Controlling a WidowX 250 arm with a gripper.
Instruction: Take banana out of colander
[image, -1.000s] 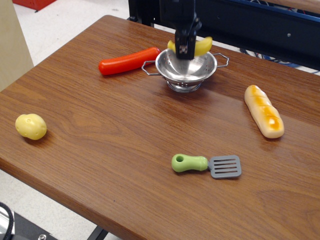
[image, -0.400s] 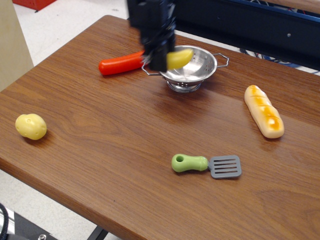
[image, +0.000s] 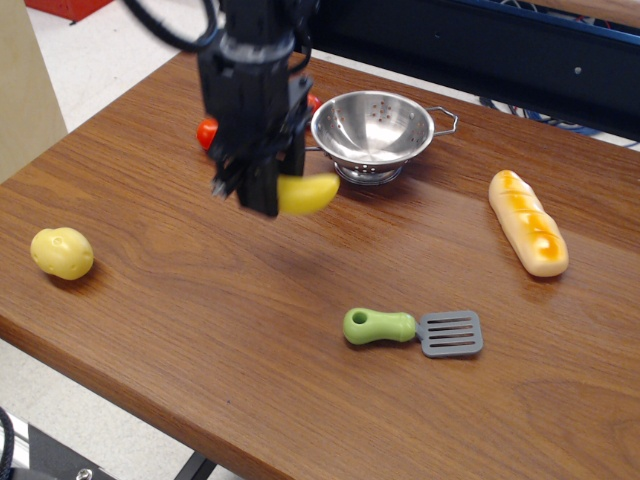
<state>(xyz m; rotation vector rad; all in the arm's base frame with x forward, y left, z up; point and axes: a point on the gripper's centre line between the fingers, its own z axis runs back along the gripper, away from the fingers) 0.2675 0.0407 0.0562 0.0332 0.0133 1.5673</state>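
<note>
My gripper is shut on the bright-yellow banana, whose right end sticks out past the fingers. It holds the banana in the air above the wooden table, in front and to the left of the steel colander. The colander stands upright at the back of the table and its bowl is empty. The left part of the banana is hidden by the gripper.
A red hot dog lies left of the colander, mostly hidden behind my arm. A yellow potato sits at the left edge, a bread loaf at the right, and a green-handled grey spatula at the front.
My gripper has lifted the banana out of the colander and carried it left and toward the front of the table. The colander has stayed in place.
</note>
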